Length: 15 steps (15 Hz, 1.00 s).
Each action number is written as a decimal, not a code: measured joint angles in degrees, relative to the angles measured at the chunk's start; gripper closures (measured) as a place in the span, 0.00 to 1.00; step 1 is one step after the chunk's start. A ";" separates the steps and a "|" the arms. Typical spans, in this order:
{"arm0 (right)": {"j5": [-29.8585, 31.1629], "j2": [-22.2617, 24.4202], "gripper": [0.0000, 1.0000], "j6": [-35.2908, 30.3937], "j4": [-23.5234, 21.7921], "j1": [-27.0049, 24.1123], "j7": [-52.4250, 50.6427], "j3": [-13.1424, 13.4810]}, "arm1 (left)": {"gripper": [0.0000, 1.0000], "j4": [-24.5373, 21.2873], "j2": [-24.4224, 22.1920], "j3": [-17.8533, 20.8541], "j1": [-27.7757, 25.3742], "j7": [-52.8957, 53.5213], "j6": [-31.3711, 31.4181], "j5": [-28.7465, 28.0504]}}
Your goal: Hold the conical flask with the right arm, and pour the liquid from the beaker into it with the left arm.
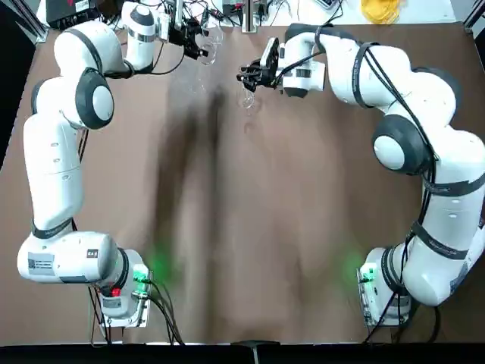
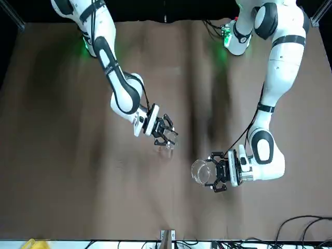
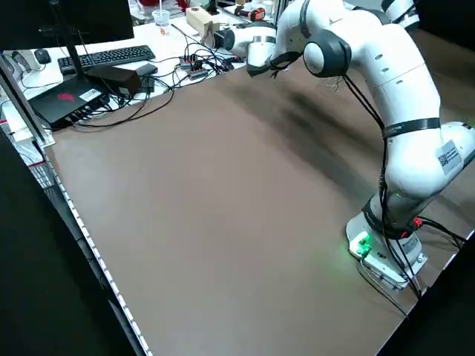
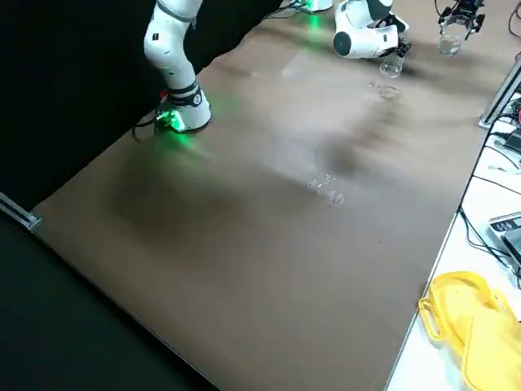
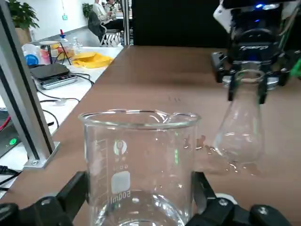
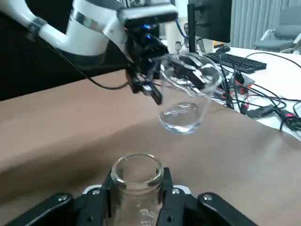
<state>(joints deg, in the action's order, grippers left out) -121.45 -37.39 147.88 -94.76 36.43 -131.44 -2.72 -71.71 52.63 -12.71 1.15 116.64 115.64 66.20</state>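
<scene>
The beaker is a clear glass cylinder with a spout and a little clear liquid at its bottom. My left gripper is shut on it near the table's far edge, holding it off the tabletop. In the right wrist view the beaker hangs tilted, up and beyond the flask's mouth. The conical flask is faint clear glass, and my right gripper is shut on its narrow neck. Its base hangs well above the brown tabletop, a short way from the beaker.
Beyond the table's far edge stands a white bench with a keyboard, cables and a yellow object. An aluminium post rises beside the beaker. Both arms reach over the far half of the brown cloth.
</scene>
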 joint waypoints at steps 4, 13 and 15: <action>-2.13 -3.61 0.61 1.94 3.97 0.00 -0.82 0.12 | 0.04 0.02 -1.55 -0.21 -0.24 0.00 -2.97 -3.79; -3.72 -7.90 0.61 2.72 8.57 0.00 -3.22 0.06 | 0.04 0.01 -2.54 -0.61 1.82 -0.63 -3.23 -7.52; -3.74 -8.05 0.61 2.72 8.62 0.00 -3.32 0.05 | 0.04 0.01 -2.66 -0.62 2.47 -0.79 -3.20 -7.55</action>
<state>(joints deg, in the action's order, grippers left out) -125.19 -45.44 150.60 -86.14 36.43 -134.76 -2.66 -71.70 49.97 -13.33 3.62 115.85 112.44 58.66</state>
